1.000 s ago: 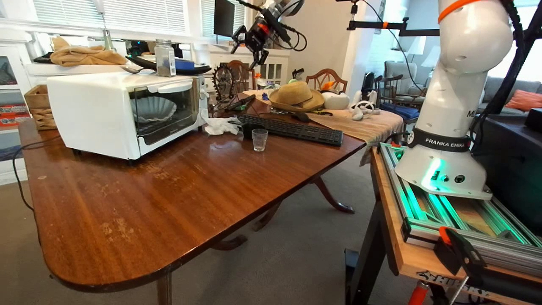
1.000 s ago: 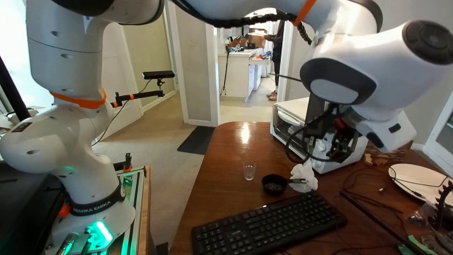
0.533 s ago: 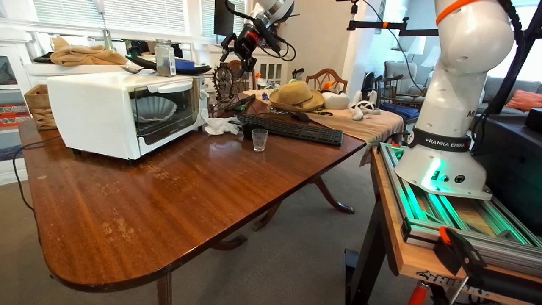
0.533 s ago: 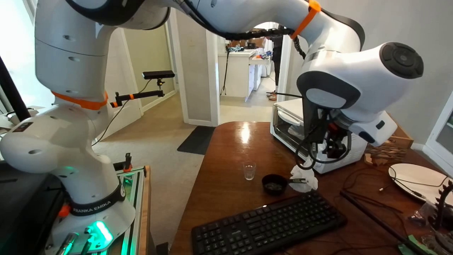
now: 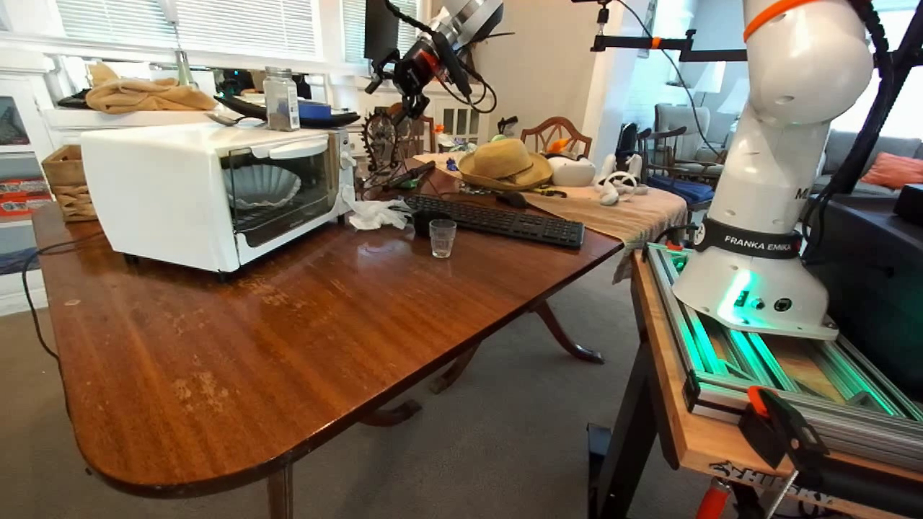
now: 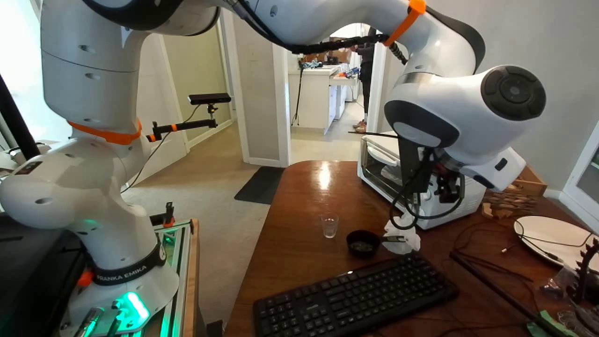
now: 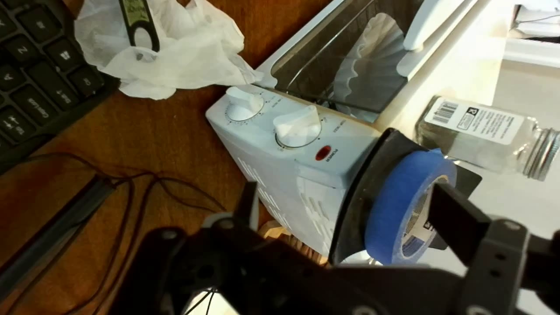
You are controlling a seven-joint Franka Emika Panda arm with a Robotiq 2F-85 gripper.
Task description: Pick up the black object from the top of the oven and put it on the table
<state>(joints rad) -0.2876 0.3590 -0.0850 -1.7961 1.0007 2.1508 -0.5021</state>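
The black object point(image 5: 347, 117) lies on top of the white oven point(image 5: 159, 194) at its right end in an exterior view, with a blue tape roll point(image 5: 314, 110) on it. In the wrist view the black piece point(image 7: 356, 223) reaches the oven's point(image 7: 284, 175) control-side edge, and the blue roll point(image 7: 393, 205) rests on it. My gripper point(image 5: 394, 97) is open and empty, in the air to the right of the oven. In the wrist view the gripper's point(image 7: 343, 192) fingers spread either side, one overlapping the roll's hole. The brown table point(image 5: 324, 339) carries the oven. The arm hides the black object in an exterior view.
A glass jar point(image 5: 281, 101) stands on the oven beside the black piece, near a spoon point(image 5: 234, 117). A clear glass point(image 5: 442, 238), white tissue point(image 5: 378, 214), black bowl point(image 6: 362, 244) and keyboard point(image 6: 355, 299) are on the table. A basket point(image 5: 68, 184) stands behind the oven.
My gripper has moved toward the oven, leftward in an exterior view, and dropped and tilted a little. The wrist has come lower. The black object and oven have not moved.
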